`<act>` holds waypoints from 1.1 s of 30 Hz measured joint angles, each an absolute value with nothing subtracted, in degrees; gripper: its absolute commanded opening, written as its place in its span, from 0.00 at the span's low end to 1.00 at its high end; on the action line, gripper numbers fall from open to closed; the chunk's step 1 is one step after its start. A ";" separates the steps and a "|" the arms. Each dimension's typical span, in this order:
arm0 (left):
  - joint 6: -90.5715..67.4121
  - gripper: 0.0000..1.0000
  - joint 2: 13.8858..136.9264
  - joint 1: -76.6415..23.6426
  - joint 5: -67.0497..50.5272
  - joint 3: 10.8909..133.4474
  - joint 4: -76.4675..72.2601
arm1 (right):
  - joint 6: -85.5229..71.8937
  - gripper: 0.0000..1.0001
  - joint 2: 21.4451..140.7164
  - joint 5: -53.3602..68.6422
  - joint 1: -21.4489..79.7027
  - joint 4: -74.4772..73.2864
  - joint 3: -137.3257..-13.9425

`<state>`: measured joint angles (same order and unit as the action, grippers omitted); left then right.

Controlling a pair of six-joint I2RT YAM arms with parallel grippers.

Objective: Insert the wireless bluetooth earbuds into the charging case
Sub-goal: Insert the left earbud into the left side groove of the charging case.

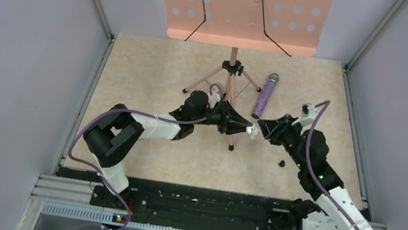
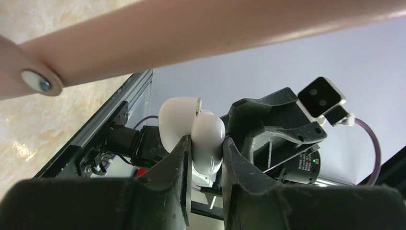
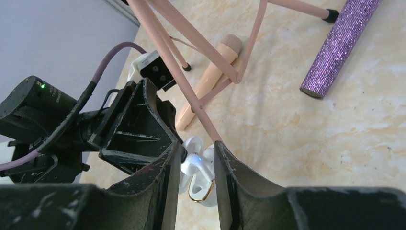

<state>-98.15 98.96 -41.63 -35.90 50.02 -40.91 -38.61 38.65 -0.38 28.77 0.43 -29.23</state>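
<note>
On the table (image 1: pixel 153 71), at 4 o'clock of the arms' meeting point, lies a small black object (image 1: pixel 281 162), well apart from both grippers. Beyond it, the left gripper (image 1: pixel 243 127) is clamped on a white earbud (image 2: pixel 207 143). The right gripper (image 3: pixel 196 155) straddles the same earbud, jaws just beside it; whether they press it cannot be told. Step in hand: probably a hand-over, with insertion not begun. The next move calls for one sure grip, then carriage to the case. A microphone (image 1: pixel 265 95) lies at 12 o'clock.
</note>
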 measured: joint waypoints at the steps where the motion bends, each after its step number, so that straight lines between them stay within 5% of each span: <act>1: -97.76 0.00 98.96 -41.63 -36.14 50.04 -40.45 | -37.80 0.34 38.61 -0.23 28.77 -0.67 -30.00; 33: -86.56 0.00 98.91 -41.56 -41.21 54.28 -27.59 | -14.74 0.35 44.01 11.90 28.75 -21.87 -40.91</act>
<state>-86.56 98.91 -41.56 -41.21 54.28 -27.59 -14.74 44.01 11.90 28.75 -21.87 -40.91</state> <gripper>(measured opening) 0.269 0.357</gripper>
